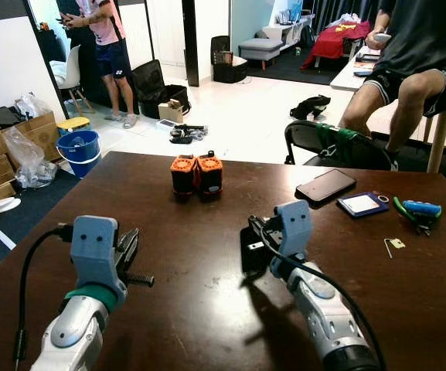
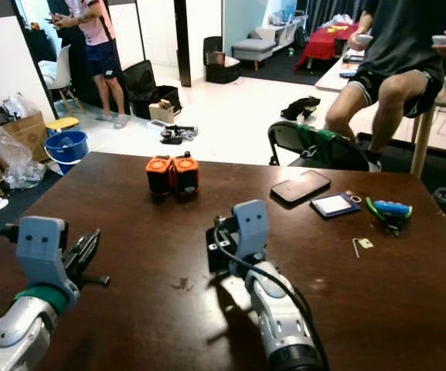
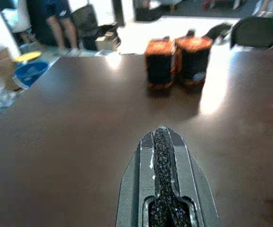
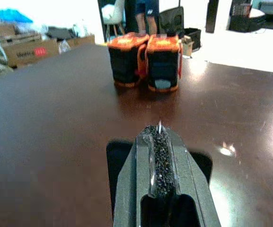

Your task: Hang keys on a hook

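A blue card-shaped tag with a small metal ring (image 1: 362,204) lies on the dark brown table (image 1: 168,309) at the right. Beside it are a black phone (image 1: 325,185) and a green and blue tool (image 1: 418,211). A small bent metal piece with a yellowish tab (image 1: 393,245) lies nearer the right edge. My left gripper (image 1: 131,241) hovers over the table's front left, fingers pressed together (image 3: 161,142) with nothing between them. My right gripper (image 1: 251,232) is well above the middle of the table, also shut (image 4: 158,137), pointing at two orange and black blocks (image 1: 196,175).
A black chair with green cloth (image 1: 335,144) stands at the far table edge. A person sits at the back right (image 1: 408,54) and another stands at the back left (image 1: 107,46). A blue bucket (image 1: 78,151) and cardboard boxes (image 1: 6,147) stand on the floor at the left.
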`<state>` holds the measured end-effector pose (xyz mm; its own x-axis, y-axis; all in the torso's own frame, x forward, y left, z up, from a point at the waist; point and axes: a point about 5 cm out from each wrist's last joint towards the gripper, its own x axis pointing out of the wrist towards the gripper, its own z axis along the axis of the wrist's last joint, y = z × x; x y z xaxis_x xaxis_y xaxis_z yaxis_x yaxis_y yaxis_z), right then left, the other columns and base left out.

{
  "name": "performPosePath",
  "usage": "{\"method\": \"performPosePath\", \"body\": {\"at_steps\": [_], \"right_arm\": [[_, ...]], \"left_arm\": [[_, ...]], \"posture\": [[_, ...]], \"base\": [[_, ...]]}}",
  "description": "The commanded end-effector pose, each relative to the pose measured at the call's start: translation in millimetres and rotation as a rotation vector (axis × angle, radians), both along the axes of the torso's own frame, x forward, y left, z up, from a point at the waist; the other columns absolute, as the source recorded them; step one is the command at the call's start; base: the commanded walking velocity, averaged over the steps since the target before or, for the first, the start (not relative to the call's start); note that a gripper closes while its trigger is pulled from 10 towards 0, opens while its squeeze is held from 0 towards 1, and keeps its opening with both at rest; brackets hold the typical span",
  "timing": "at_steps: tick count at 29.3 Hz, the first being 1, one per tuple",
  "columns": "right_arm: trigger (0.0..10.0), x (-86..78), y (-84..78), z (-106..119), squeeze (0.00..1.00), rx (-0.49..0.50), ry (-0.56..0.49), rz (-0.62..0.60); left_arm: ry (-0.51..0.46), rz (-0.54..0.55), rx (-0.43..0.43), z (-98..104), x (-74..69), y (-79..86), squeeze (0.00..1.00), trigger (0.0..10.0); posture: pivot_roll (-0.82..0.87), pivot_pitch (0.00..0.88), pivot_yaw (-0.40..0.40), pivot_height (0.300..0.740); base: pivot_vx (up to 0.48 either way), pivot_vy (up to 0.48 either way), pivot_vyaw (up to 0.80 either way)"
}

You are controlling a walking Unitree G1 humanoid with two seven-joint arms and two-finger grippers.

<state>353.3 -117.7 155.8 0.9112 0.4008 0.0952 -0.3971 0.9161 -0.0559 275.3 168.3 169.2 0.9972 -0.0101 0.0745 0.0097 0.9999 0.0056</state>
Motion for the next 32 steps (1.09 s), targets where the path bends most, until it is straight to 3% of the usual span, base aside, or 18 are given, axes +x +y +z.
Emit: {"method": "performPosePath", "body": {"at_steps": [1, 12, 26, 32], "right_arm": [[10.0, -5.7, 4.2, -11, 0.00, -0.020, 0.045, 0.014], [10.0, -17.9, 3.4, -20, 0.00, 0.015, 0.067, 0.012], [10.0, -32.9, -13.0, -20, 0.00, 0.080, 0.068, -0.088], [10.0, -45.9, -13.7, -37, 0.00, 0.090, 0.109, -0.116]], "left_arm": [[0.044, 0.033, 0.002, -9, -7.1, 0.8, 0.00, 10.0], [0.007, 0.034, -0.034, -2, -20.4, 0.3, 0.00, 10.0], [-0.013, 0.013, -0.072, 2, -14.5, -3.6, 0.00, 10.0], [0.022, 0.002, -0.092, -7, -23.5, -10.9, 0.00, 10.0]], "posture": [[-0.02, 0.000, 0.142, 0.740], [-0.02, 0.000, 0.143, 0.740], [-0.06, 0.011, 0.192, 0.740], [-0.04, 0.010, 0.207, 0.740]], "base": [[0.000, 0.000, 0.00], [0.000, 0.000, 0.00], [0.000, 0.000, 0.00], [0.000, 0.000, 0.00]]}}
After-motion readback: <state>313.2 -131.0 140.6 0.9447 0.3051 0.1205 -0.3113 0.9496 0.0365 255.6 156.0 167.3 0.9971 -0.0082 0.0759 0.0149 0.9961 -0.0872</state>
